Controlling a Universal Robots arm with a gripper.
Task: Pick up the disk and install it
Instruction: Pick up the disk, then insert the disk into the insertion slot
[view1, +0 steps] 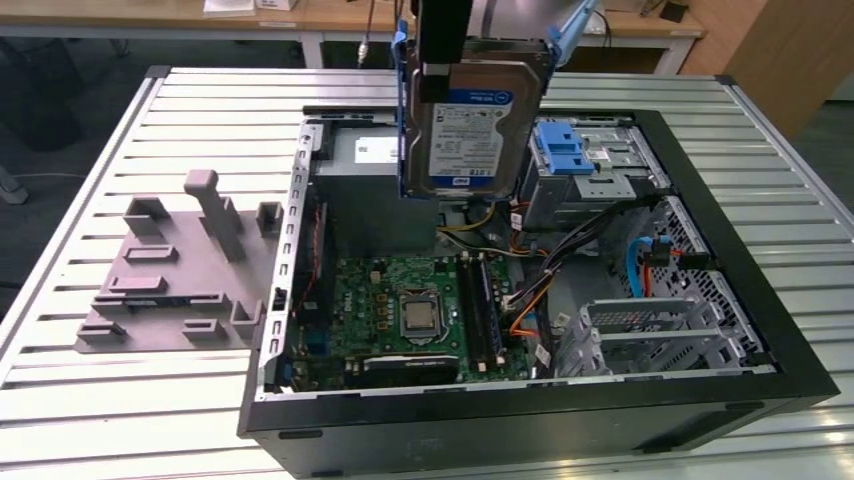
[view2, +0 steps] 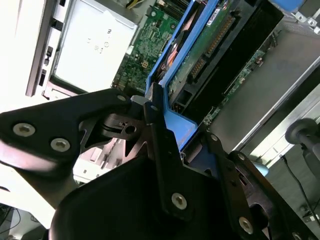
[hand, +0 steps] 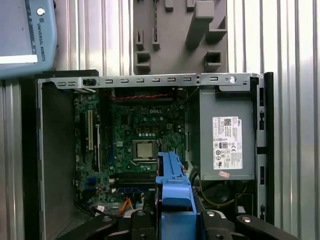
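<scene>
1. Slatted metal table (view1: 80, 420): carries every item below.
2. Grey fixture (view1: 167, 275): upright posts. It lies on the slats at the exterior view's left, just beside the case wall but apart from it.
3. Computer case (view1: 534, 425): black, lying on its side, with the side panel off and the interior exposed.
4. Power supply (view1: 360, 155): grey box in the far corner of the case, just left of the disk in the exterior view.
5. Motherboard (view1: 400, 290): green, flat on the case floor, with the bare processor (view1: 419, 316) near its middle.
6. Disk (view1: 467, 130): silver with a blue carrier frame. It hangs upright above the open case, clear of the motherboard, between the power supply and the drive bay.
7. Gripper (view2: 177, 130): jaws closed tight on the upper edge of the blue frame, carrying the disk.
8. Drive bay (view1: 587, 165): grey metal with a light-blue latch on top, just right of the disk.
9. Cables (view1: 587, 240): black, orange and blue, strung loosely below the bay and across the space under the disk.
10. Perforated bracket (view1: 641, 330): near the case's right wall.

View notes: the exterior view shows the disk's label face. The second wrist view shows its green circuit-board underside and a connector row, possibly the data port. The first wrist view looks straight down the frame's edge into the case and shows the power supply's white sticker.
</scene>
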